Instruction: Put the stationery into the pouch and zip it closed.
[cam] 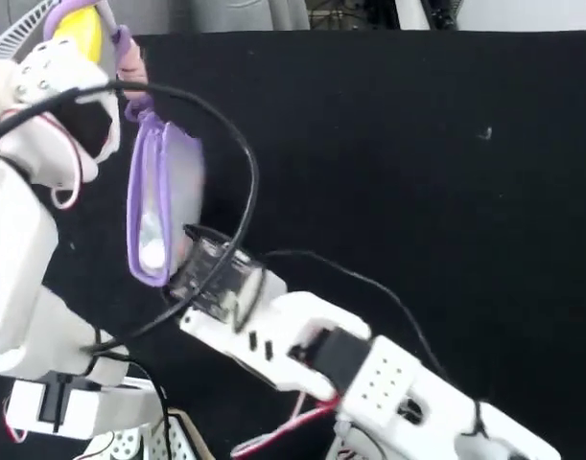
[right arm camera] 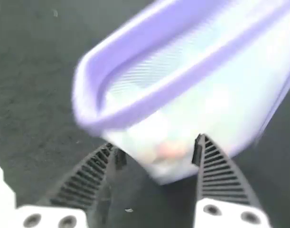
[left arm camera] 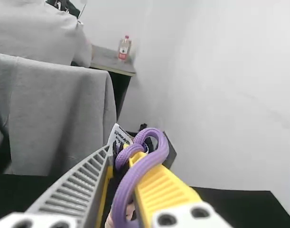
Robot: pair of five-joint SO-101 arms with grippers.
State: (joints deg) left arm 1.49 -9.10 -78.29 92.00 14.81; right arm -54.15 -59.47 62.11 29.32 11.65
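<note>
Purple-rimmed clear plastic makes up the pouch (cam: 168, 192), which stretches along the left side of the table. Its mouth gapes, and pale items show through its wall, too blurred to name. At its far end the left gripper (left arm camera: 123, 156) is clamped tight on the purple loop (left arm camera: 152, 142). At its near end the right gripper (right arm camera: 154, 145) is spread wide with nothing in its grasp, one finger on each side of the pouch's rounded corner. With the contents apparently in, zipping looks like the step in hand. To do it well, the right fingers should pinch the corner seam, not the bulging middle, so the pouch is anchored and taut. The pull should then run straight along the zip line, since a sideways tug would likely buckle the track. Whether the loop is tied to the slider cannot be told. Underneath is a matt black table (cam: 417, 144). Behind the left arm are a white wall (left arm camera: 220, 71) and grey cloth (left arm camera: 50, 109), with a small bottle (left arm camera: 124, 47) on a ledge.
</note>
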